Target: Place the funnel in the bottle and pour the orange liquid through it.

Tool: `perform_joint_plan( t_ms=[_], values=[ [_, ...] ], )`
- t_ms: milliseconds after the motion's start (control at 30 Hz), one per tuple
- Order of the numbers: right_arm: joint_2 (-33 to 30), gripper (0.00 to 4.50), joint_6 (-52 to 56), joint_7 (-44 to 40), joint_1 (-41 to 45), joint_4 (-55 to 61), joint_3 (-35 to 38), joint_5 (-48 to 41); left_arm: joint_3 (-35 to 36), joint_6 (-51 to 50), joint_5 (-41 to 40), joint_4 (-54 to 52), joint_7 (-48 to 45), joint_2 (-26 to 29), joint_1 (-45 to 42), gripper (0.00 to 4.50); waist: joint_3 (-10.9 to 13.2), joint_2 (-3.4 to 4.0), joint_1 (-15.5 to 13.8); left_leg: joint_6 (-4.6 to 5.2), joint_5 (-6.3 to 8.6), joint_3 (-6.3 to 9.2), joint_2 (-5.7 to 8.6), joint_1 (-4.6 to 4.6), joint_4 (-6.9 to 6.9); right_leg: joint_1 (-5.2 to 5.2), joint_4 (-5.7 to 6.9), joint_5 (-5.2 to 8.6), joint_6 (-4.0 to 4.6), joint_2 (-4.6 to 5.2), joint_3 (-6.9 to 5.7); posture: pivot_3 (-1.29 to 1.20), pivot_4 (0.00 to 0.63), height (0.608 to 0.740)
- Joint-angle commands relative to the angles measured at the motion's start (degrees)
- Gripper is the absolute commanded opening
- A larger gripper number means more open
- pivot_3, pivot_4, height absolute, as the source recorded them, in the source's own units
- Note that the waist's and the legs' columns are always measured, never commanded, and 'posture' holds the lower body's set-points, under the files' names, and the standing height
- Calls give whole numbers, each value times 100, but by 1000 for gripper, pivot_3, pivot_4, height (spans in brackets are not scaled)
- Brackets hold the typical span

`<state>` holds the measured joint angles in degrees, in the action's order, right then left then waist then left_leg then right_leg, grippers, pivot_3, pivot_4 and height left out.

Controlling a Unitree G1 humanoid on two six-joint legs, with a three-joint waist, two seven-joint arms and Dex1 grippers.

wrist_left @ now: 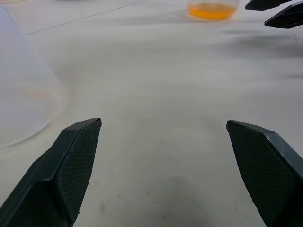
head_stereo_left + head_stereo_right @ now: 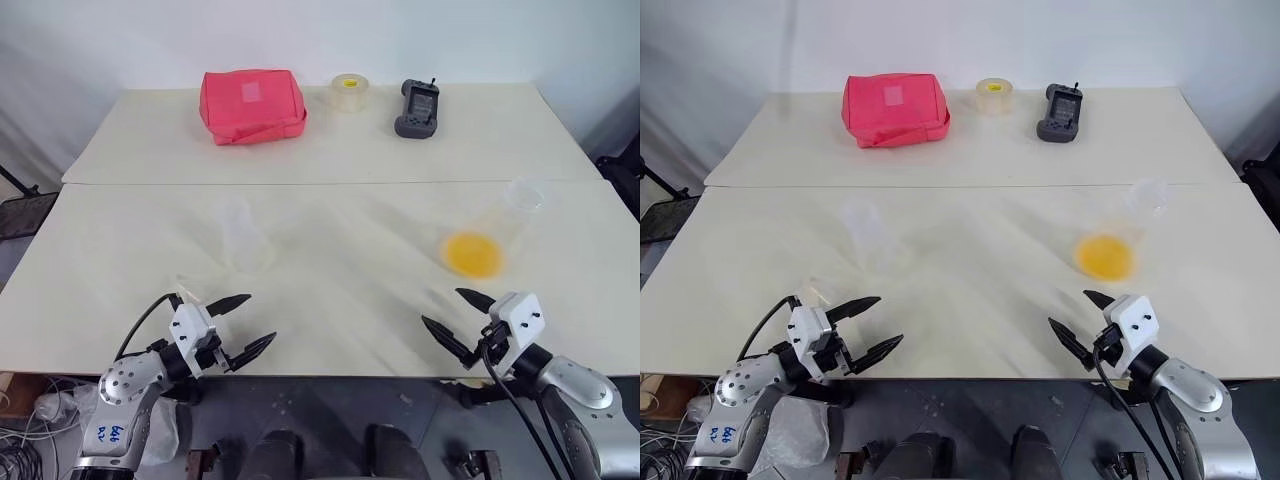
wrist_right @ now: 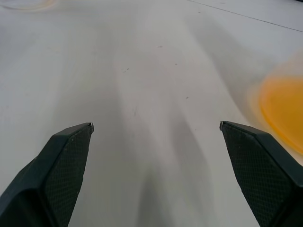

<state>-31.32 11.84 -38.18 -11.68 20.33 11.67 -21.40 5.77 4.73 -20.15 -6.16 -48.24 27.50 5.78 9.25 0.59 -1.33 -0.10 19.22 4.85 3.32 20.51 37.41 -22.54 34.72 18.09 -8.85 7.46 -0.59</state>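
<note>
Left claw (image 2: 240, 324): spread wide, holding nothing, over the desk's (image 2: 330, 290) near edge on the left.
Bottle (image 2: 243, 235): clear flask standing upright on the desk, beyond the left claw.
Orange liquid (image 2: 471, 253): shallow pool in a broader clear flask (image 2: 495, 232) toward the right edge.
Right claw (image 2: 459, 319): spread wide, holding nothing, over the near edge, just before that flask.
</note>
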Motion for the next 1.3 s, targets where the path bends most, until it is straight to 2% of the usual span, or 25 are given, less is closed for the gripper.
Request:
perform_joint_plan(
  t_ms=[33, 333, 500, 600, 800, 1000, 1300],
  values=[
    [-70, 4489, -11, -11, 33, 241, 122, -60, 92, -57, -184, -252, -47, 62, 7, 4500, 0, 0, 0, 0, 0, 0, 0, 0, 0, 0, 0, 0, 0, 0, 0, 0, 150, 740],
    [-128, 4489, 111, -133, 351, 63, 28, -108, 160, -769, -144, -940, 534, 45, 127, 4500, 0, 0, 1, 0, 0, 1, -1, 0, -1, 0, 1, 0, 0, 0, 1, 0, 150, 740],
    [-259, 4489, 229, -438, 813, -170, -115, -171, 725, -1745, -789, -1522, 678, 432, 178, 4500, 5, -8, 19, -1, 0, 0, -4, 0, 0, -1, 2, 1, 1, -2, 2, 0, 150, 740],
    [-416, 4489, 566, -698, 1414, -213, -128, -498, 1348, -2230, -1206, -1912, 911, 701, 191, 4500, 11, -5, 46, -1, 0, 0, -5, 0, -1, -2, 1, 1, 2, -2, 3, 0, 150, 740],
    [-723, 4489, 831, -1345, 1786, -52, -243, -917, 1942, -3059, -1734, -2187, 1590, 791, -144, 4500, 14, -9, -19, -1, 0, 21, -3, 2, -3, 2, 0, 1, 1, 1, -7, 0, 150, 740],
    [-555, 4489, 932, -1126, 2117, 53, -320, -958, 1961, -3203, -1583, -1836, 2089, 620, -590, 4500, 17, -13, -2, -4, 2, 25, -1, 6, -2, 0, 2, 0, 1, 0, -16, 0, 150, 740],
    [-394, 4489, 976, -808, 2214, 348, -386, -933, 1216, -2652, -1015, -1018, 1896, 392, -1312, 4500, 18, -15, -2, -5, 1, 25, 1, 7, -2, -2, 5, 0, 0, 1, -22, 0, 150, 740]
  ],
)
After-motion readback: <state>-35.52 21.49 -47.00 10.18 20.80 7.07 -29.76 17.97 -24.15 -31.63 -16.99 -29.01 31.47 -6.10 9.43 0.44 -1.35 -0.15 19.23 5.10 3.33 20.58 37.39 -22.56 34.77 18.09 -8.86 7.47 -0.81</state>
